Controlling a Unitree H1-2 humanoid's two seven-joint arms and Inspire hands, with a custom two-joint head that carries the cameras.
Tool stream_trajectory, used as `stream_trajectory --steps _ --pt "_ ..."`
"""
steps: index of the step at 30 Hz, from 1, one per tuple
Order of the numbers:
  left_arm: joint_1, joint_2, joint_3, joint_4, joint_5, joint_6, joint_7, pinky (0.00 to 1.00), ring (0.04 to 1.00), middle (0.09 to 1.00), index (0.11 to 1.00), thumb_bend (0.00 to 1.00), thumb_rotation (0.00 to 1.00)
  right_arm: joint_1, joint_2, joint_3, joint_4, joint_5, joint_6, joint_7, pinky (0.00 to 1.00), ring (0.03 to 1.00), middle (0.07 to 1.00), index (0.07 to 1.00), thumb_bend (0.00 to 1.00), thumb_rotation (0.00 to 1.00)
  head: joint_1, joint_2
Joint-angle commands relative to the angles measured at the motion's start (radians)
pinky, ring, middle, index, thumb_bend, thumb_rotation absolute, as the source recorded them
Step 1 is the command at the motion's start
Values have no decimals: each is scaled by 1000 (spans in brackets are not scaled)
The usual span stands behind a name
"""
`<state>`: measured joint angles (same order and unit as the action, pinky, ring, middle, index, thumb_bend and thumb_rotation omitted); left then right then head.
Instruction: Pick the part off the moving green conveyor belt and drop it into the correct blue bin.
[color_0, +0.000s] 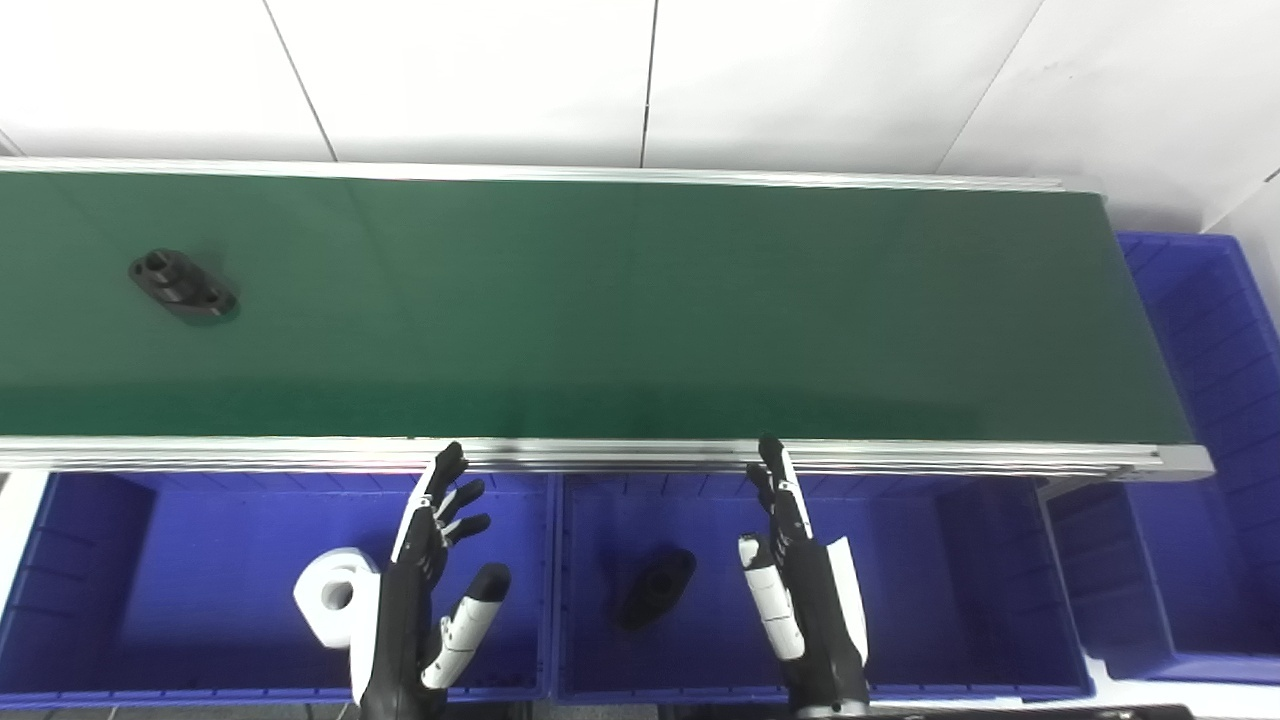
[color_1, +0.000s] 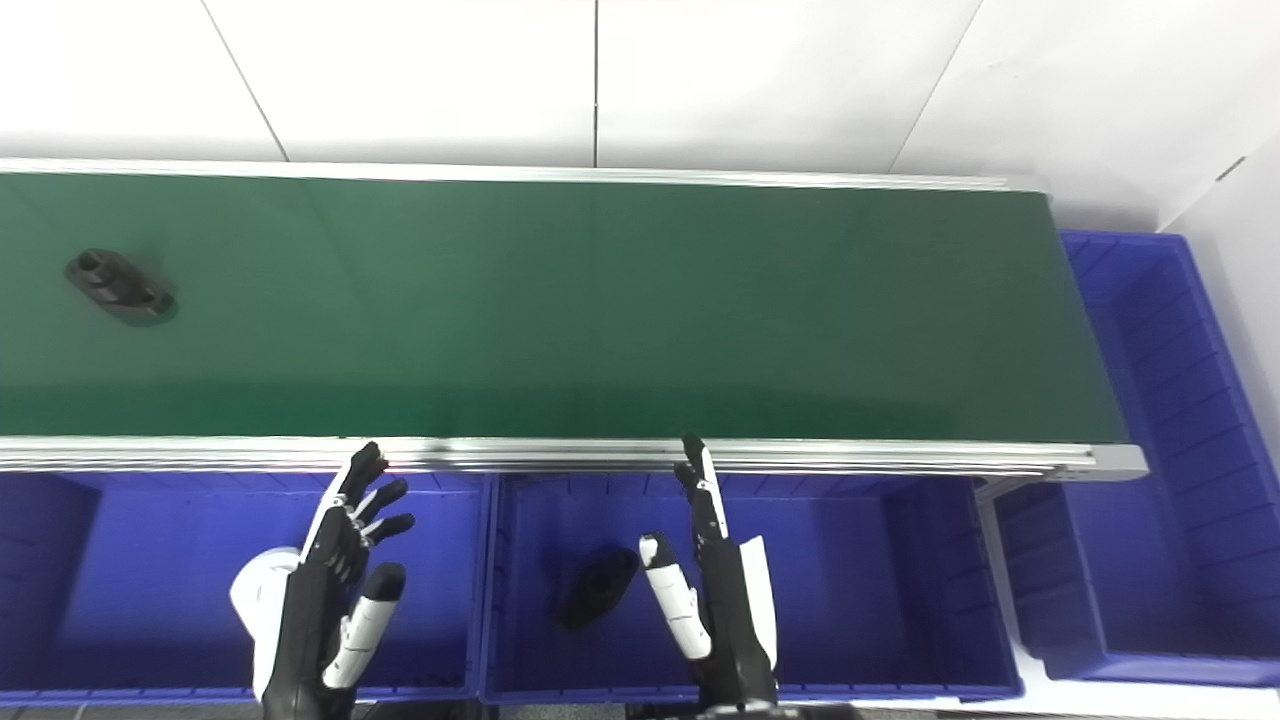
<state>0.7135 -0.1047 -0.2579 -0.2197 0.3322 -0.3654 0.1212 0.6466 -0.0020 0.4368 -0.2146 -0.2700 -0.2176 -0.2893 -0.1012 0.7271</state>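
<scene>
While the long dark green conveyor belt (color_0: 640, 310) with its silver aluminium side rails runs across the whole width of our view, we see one flat black oval flanged part (color_0: 182, 284) lying on it far to the left, well apart from both hands. Behind the belt stands a wall of large white panels (color_0: 480, 75) with thin dark seams. Just below the near rail sit deep blue plastic bins side by side: the left blue bin (color_0: 120, 560) holds a white ring-shaped part (color_0: 335, 597), partly hidden by our left hand, and the middle blue bin (color_0: 940, 580) holds another black oval part (color_0: 657, 586) on its floor. A further blue bin (color_0: 1215, 330) stands at the belt's right end. Our left hand (color_0: 425, 590) hovers over the left bin, fingers spread and holding nothing. Our right hand (color_0: 800, 590) hovers over the middle bin, fingers straight, pointing at the rail, likewise empty.
</scene>
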Motion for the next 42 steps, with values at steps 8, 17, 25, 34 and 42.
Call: stream_trajectory --steps 8,17,25,34,42 --pt "-7 -9 -36 -15 -13 -17 -1 718 850 923 919 666 883 39 117 79 -2 -16 -49 0 976 956 990 997 689 1000 -16 1" --pt "-4 -9 -37 -38 19 18 4 713 834 912 915 663 921 33 115 79 -2 2 -45 15 985 961 994 998 697 1000 -22 -2" --pt "2 -33 -40 -40 7 24 18 746 829 899 900 650 891 30 113 72 6 -2 -57 16 978 956 989 995 694 1000 -20 -6" --pt "-8 -32 -44 -17 15 -20 40 735 824 883 879 637 869 33 119 69 10 -7 -61 7 967 954 987 995 695 1000 -22 -7" --pt "-10 -27 -42 -7 21 -33 42 736 820 878 877 646 857 34 119 70 12 -8 -63 8 972 956 990 996 708 1000 -25 -10"
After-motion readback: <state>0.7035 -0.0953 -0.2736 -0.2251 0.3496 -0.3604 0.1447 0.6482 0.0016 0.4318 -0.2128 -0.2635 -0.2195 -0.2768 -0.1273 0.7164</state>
